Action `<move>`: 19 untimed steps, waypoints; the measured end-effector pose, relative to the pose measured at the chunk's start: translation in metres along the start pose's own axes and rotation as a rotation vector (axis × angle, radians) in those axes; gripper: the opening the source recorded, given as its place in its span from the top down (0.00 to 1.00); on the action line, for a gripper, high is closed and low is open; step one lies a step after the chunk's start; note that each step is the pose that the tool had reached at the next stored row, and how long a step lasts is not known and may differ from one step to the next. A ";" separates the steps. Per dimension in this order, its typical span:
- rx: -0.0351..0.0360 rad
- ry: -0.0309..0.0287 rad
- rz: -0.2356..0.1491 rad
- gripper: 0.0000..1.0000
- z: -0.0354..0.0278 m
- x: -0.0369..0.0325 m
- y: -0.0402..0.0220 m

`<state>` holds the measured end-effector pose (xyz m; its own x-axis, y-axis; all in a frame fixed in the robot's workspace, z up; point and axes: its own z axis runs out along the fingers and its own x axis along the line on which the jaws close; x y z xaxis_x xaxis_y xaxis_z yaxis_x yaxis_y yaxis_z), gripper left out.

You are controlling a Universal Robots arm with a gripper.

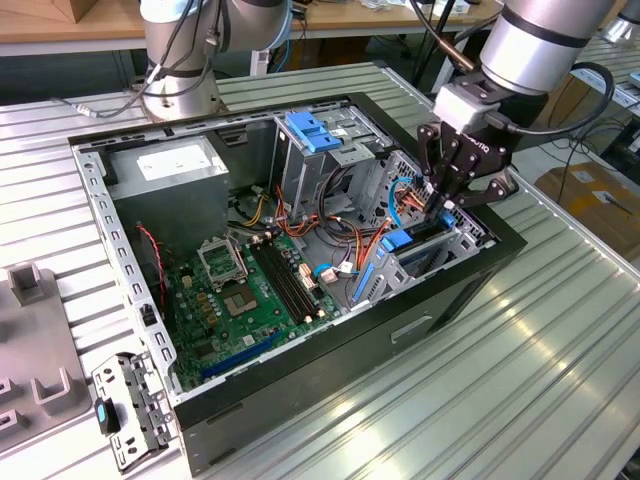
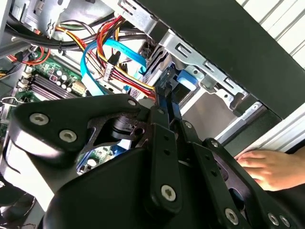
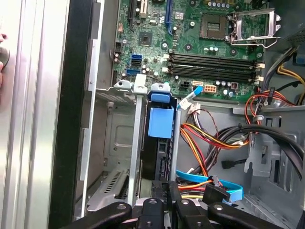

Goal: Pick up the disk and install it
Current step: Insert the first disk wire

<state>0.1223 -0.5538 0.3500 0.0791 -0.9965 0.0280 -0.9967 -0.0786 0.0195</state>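
Both fingers of my gripper [image 1: 447,203] are pinching a cable connector at the disk [image 3: 159,125]. The disk is sitting upright in the case's [image 1: 300,400] metal bay [image 3: 136,143].

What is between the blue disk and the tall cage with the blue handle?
In the exterior view, loose red, orange and blue cables lie between the disk and the cage.

A: What colours stand out?
B: A green motherboard [image 1: 250,290] at lower centre of the exterior view, and a dark disk [image 3: 159,143] with bright blue rails.
A: Anything else?
B: Black claw [image 1: 447,203]; ribbed silver counter [image 1: 520,380]; red, yellow, orange wires [image 3: 209,138].
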 end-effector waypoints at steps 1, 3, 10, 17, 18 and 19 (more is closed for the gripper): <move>-0.0001 -0.0003 0.004 0.84 0.0002 -0.0001 0.0010; -0.0004 -0.0002 0.012 0.84 0.0005 0.0000 0.0016; -0.0018 -0.0012 0.062 0.84 0.0030 0.0002 0.0015; -0.0021 -0.0009 0.068 0.84 0.0086 0.0001 0.0012; -0.0022 -0.0008 0.068 0.84 0.0087 0.0001 0.0012; -0.0021 -0.0009 0.068 0.84 0.0088 0.0002 0.0012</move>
<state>0.1209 -0.5543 0.3413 0.0108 -0.9995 0.0284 -0.9998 -0.0103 0.0197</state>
